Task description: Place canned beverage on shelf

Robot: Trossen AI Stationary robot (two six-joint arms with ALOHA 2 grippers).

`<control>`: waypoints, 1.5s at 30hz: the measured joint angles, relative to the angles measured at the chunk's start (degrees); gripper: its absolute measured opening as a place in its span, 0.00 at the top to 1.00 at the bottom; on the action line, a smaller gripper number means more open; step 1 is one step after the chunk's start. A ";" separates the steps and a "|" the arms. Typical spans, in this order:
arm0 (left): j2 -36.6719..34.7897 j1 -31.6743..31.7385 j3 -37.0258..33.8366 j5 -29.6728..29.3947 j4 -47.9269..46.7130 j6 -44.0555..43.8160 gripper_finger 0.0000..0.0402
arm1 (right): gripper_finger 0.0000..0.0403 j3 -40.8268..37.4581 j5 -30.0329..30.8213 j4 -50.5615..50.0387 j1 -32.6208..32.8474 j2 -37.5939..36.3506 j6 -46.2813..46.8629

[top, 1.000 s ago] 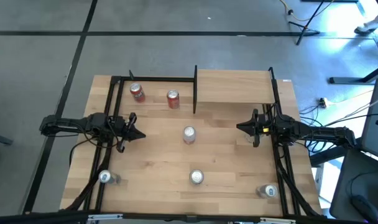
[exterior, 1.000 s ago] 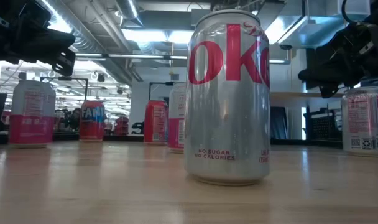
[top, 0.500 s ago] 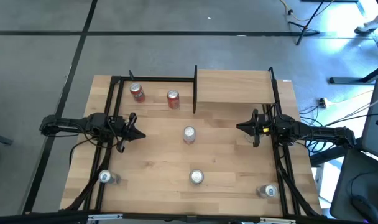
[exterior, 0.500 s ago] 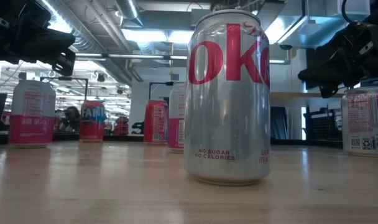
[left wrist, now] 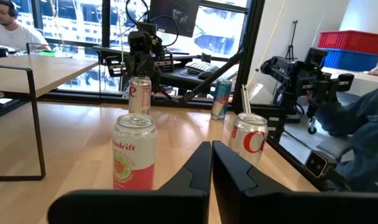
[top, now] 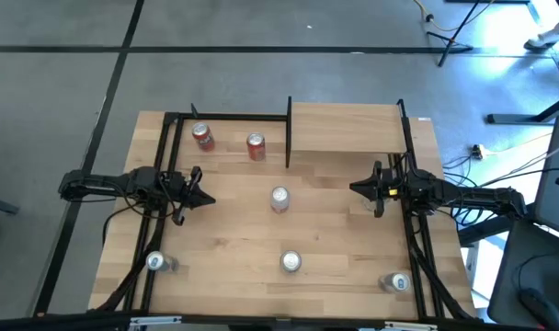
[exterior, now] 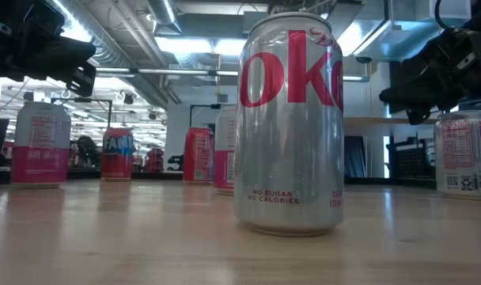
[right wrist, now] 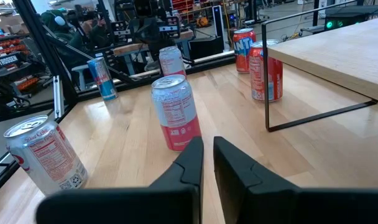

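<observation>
Nothing moved — center can (top: 279, 199) stands upright, shelf (top: 346, 127) lengthwise across table.

A grey concrete floor (top: 261, 74), crossed by dark seam lines, was observed around the butcher-block table (top: 233, 230). Cables (top: 500, 156) and a stand's legs (top: 454, 37) were noted on the floor beyond the table's right side. An exposed ceiling with ducting and strip lights (exterior: 185, 43) was recorded in the low view. Large windows (left wrist: 71, 25), a red bin on a blue one (left wrist: 357, 50) and a seated person (left wrist: 12, 31) were seen in the room behind.
</observation>
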 joint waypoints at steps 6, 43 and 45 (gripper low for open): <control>0.00 0.01 0.00 -3.72 2.71 0.00 0.99 | 0.93 0.00 0.35 0.10 0.01 0.00 0.00; 5.60 3.87 0.00 -12.78 24.90 30.81 0.99 | 0.93 31.17 -2.23 24.11 0.03 54.98 -6.70; 5.60 3.78 0.00 -12.76 24.46 29.98 0.99 | 0.93 33.92 -2.18 23.80 0.03 59.10 -7.67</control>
